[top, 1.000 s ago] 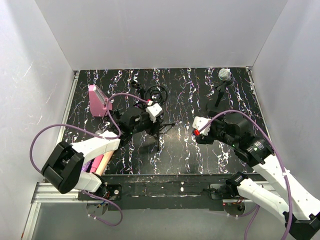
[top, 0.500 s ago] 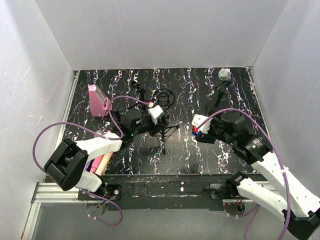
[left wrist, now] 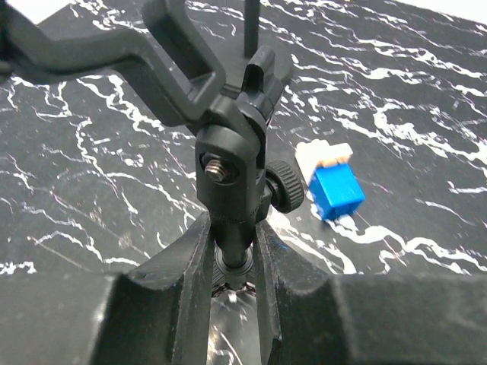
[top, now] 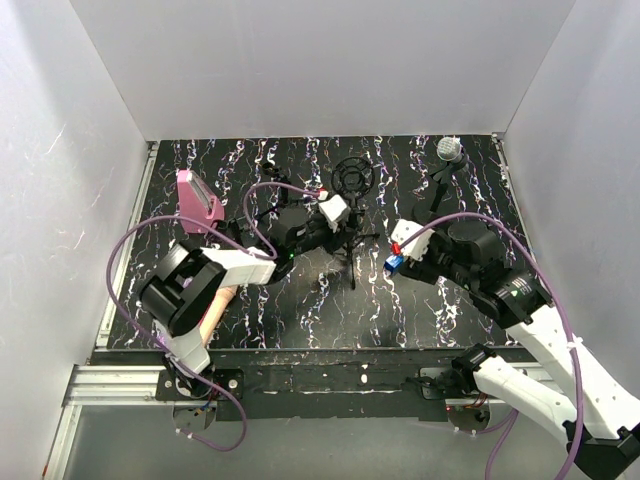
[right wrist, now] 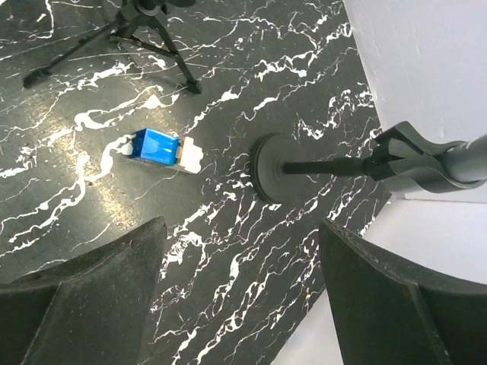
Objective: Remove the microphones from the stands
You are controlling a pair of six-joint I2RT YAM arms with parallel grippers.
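The microphone (top: 449,150), with a silver mesh head, sits in the clip of a black round-base stand (top: 431,214) at the back right. In the right wrist view its grey body (right wrist: 470,157) lies in the clip (right wrist: 407,165) above the round base (right wrist: 275,168). My right gripper (top: 412,262) is open and empty, hovering in front of and left of that base, apart from it. My left gripper (left wrist: 236,258) is shut on the shaft of a black tripod stand (left wrist: 232,171), just below its swivel joint. In the top view it (top: 343,228) holds this tripod near mid-table.
A small blue and white block (right wrist: 161,147) lies on the black marbled table (top: 250,160) between the tripod and the round base; it also shows in the left wrist view (left wrist: 333,185). The tripod carries a ring mount (top: 352,175). A pink object (top: 197,202) stands at the left. White walls enclose the table.
My left gripper has moved right and toward the back, taking the tripod stand with it. My right gripper has shifted slightly, staying open.
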